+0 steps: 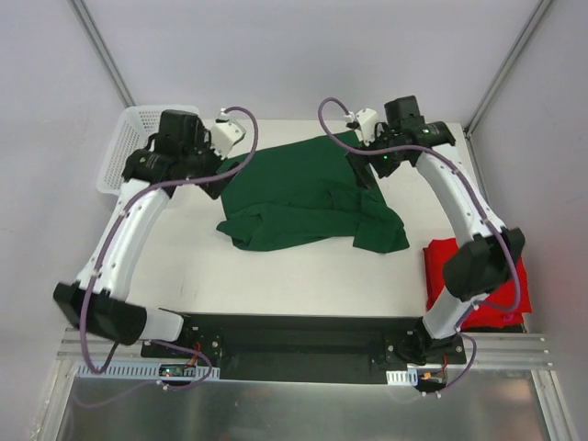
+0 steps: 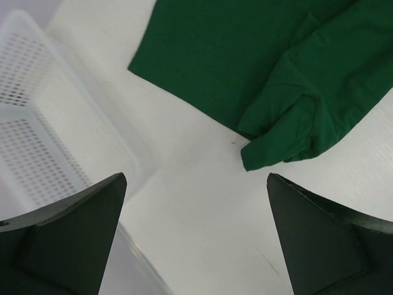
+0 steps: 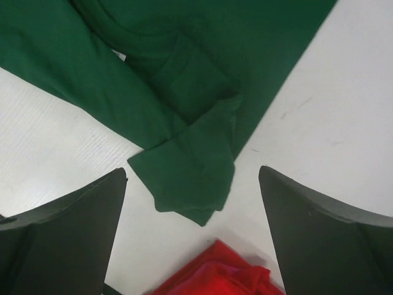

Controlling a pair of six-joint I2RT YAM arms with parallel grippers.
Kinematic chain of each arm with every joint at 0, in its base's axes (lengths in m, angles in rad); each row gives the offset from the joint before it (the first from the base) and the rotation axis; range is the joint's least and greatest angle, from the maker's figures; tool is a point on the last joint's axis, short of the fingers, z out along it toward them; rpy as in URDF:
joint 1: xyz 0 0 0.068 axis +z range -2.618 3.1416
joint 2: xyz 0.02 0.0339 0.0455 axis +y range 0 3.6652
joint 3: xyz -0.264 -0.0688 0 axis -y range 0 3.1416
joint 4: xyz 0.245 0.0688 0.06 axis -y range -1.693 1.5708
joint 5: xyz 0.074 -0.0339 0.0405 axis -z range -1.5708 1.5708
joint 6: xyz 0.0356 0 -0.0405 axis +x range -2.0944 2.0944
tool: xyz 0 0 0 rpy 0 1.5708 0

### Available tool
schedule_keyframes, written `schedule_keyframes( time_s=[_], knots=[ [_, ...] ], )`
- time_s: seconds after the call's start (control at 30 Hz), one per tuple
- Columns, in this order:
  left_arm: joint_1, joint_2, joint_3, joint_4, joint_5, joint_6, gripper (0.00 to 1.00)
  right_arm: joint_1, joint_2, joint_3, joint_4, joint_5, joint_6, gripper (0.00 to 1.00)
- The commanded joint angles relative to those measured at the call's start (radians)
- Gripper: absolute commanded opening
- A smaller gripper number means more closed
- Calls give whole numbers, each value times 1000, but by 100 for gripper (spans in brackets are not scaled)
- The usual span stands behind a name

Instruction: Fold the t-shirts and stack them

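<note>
The dark green t-shirt [image 1: 303,193] lies loosely spread and part-folded in the middle of the white table [image 1: 276,271]. The red t-shirt [image 1: 441,266] lies folded at the right edge, partly hidden by my right arm. My left gripper [image 1: 211,181] hovers open and empty over the green shirt's left edge; in the left wrist view [image 2: 196,178] bare table lies between its fingers and the green shirt [image 2: 258,55] is beyond them. My right gripper [image 1: 362,171] hovers open and empty over the shirt's right side; in the right wrist view [image 3: 192,172] a green sleeve [image 3: 190,172] and the red shirt [image 3: 221,276] show below.
A white plastic mesh basket [image 1: 129,138] stands at the table's far left corner, close to my left wrist, and also shows in the left wrist view [image 2: 37,123]. Grey walls close in the back and the sides.
</note>
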Motion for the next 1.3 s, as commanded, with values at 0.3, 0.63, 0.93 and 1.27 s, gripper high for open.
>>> schedule_keyframes(
  time_s=[0.3, 0.63, 0.93, 1.27],
  knots=[
    [85, 354, 26, 108, 256, -231, 99, -2, 220, -87, 147, -71, 31, 87],
    [88, 420, -48, 105, 301, -252, 99, 54, 343, -116, 193, 32, -81, 73],
    [88, 365, -109, 94, 327, -269, 99, 121, 389, -51, 253, 106, -185, 71],
    [88, 232, -202, 84, 291, -239, 99, 166, 484, 5, 248, 167, -239, 49]
  ],
)
